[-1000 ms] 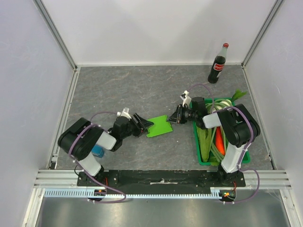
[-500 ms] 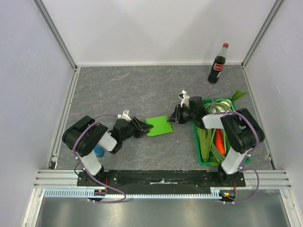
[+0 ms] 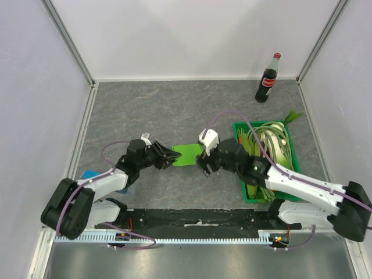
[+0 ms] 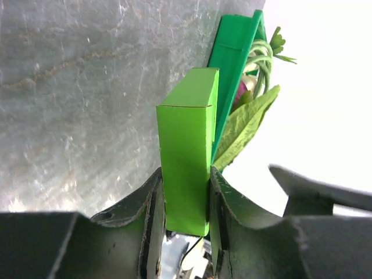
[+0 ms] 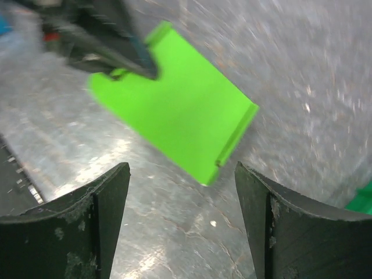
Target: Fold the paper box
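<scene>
Grey table (image 3: 145, 110), mid-frame: left gripper (image 4: 185, 186) pinches the lime paper box (image 4: 189, 139) by its edge; right gripper (image 5: 181, 174) hangs just beside it, jaws spread wide, empty.

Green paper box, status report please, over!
Left gripper shut on lime-green card paper box. Right gripper open near it. Dark-green plastic vegetable crate sits apart.

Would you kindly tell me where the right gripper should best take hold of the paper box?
Probably the free end of the paper box, opposite the left gripper pinching it; the open right gripper faces that thin edge, so come straight in from its side.
</scene>
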You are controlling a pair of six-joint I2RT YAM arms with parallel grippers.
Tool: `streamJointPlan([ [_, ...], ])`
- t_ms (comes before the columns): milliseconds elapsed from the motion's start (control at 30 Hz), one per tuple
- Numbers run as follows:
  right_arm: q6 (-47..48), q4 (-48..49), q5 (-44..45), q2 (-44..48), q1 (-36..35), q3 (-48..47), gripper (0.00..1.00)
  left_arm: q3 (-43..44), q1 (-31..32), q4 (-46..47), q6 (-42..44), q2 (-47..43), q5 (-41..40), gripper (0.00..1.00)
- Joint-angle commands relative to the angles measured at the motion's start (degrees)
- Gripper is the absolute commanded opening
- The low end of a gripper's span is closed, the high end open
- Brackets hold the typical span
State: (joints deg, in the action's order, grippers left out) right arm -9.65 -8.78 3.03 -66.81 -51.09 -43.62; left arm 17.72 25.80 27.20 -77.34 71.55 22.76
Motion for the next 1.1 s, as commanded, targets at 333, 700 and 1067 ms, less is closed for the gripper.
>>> streamJointPlan([
  [333, 25.90, 8.33, 35.53, -8.33, -29.24, -4.11, 0.80, 5.05, -5.76, -25.53, -11.15, -13.80, 18.19, 0.14],
  [700, 35.14, 25.83, 46.99, -11.95, -31.09, 1.95, 0.45, 2.24, -5.85, -24.65, -13.80, -17.32, 20.13, 0.15],
  [1067, 22.76, 12.75, 40.23, -9.31, -30.04, 0.55, 0.27, 10.67, -6.03, -32.38, 15.18, -19.15, 13.11, 0.90],
])
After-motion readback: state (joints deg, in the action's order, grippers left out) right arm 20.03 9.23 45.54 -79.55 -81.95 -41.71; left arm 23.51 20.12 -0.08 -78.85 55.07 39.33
